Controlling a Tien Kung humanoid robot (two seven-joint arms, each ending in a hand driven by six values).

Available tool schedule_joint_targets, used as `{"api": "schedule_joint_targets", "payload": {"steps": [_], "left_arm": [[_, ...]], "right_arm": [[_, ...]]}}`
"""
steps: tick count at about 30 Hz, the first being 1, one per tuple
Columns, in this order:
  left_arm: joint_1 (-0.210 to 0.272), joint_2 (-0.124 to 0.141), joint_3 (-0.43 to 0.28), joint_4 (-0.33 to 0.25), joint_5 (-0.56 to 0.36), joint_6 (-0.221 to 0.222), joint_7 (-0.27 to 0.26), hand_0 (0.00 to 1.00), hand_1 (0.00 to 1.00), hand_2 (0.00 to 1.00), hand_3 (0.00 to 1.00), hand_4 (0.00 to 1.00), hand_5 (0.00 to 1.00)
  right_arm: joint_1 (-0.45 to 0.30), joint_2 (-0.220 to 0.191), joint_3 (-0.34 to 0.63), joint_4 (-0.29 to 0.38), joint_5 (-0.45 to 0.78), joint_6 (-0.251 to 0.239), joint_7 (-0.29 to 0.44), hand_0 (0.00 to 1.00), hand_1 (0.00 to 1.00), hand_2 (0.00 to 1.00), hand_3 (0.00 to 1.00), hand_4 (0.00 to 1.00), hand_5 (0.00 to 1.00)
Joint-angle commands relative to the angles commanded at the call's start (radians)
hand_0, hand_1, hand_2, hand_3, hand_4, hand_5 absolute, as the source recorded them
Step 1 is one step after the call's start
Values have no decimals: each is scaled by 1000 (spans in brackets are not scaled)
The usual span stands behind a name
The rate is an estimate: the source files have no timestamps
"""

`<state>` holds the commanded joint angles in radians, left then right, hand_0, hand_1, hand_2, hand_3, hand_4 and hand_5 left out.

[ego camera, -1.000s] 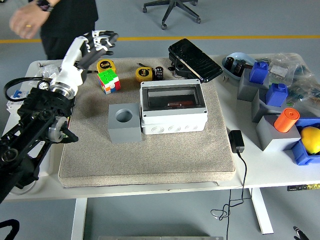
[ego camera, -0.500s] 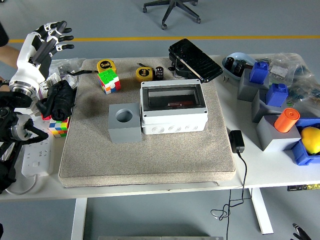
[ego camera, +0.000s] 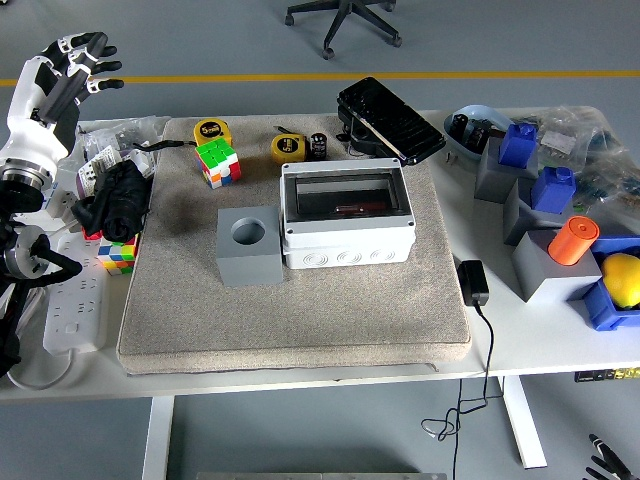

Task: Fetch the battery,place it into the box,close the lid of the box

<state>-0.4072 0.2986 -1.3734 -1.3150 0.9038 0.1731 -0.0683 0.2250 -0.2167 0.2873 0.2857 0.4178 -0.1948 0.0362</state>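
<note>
I am holding my left hand (ego camera: 55, 85) raised at the far left edge of the table (ego camera: 500, 345), past the left border of the beige mat (ego camera: 300, 310), with the white palm turned up and the dark fingers (ego camera: 88, 45) spread apart and grasping nothing. My forearm is running down along the left side toward the near corner, above the white power strip (ego camera: 72, 318). Only the fingertips of my right hand are showing, at the bottom right corner.

Compared with half a second ago, my hand is sitting further left and slightly higher, drawn back from the mat; a second ago it was reaching over the mat's far left corner beside the yellow tape measure (ego camera: 211, 131). The person who was standing at the far side then is no longer showing.

Well to the right of my hand, the white box (ego camera: 345, 240) is standing on the mat with a flat black object behind it. The battery (ego camera: 318, 145) is standing beyond the box, between a second tape measure (ego camera: 286, 148) and the black object. A grey block (ego camera: 248, 245) is touching the box's left side.
</note>
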Motion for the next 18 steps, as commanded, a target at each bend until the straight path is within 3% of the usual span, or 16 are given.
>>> {"api": "schedule_joint_targets", "payload": {"steps": [8, 9, 14, 15, 18], "left_arm": [[16, -2, -21, 1, -2, 0, 10, 415, 573, 562, 579, 951, 432], [16, -3, -22, 1, -2, 0, 10, 414, 575, 563, 579, 953, 431], [17, -3, -14, 0, 0, -2, 11, 414, 575, 563, 579, 953, 431], [18, -3, -13, 0, 0, -2, 12, 413, 572, 561, 579, 954, 431], [17, -3, -11, 0, -1, -2, 12, 413, 572, 561, 579, 954, 431]], "right_arm": [[8, 1, -43, -2, 13, 26, -20, 698, 685, 671, 575, 998, 485], [9, 2, -49, -3, 10, 31, -29, 809, 787, 749, 779, 998, 622], [18, 3, -62, -11, -4, 68, -68, 809, 787, 749, 779, 998, 622], [19, 4, -61, -13, -6, 73, -73, 918, 901, 851, 886, 998, 816], [21, 4, -63, -16, 2, 95, -88, 918, 901, 851, 886, 998, 816]]}}
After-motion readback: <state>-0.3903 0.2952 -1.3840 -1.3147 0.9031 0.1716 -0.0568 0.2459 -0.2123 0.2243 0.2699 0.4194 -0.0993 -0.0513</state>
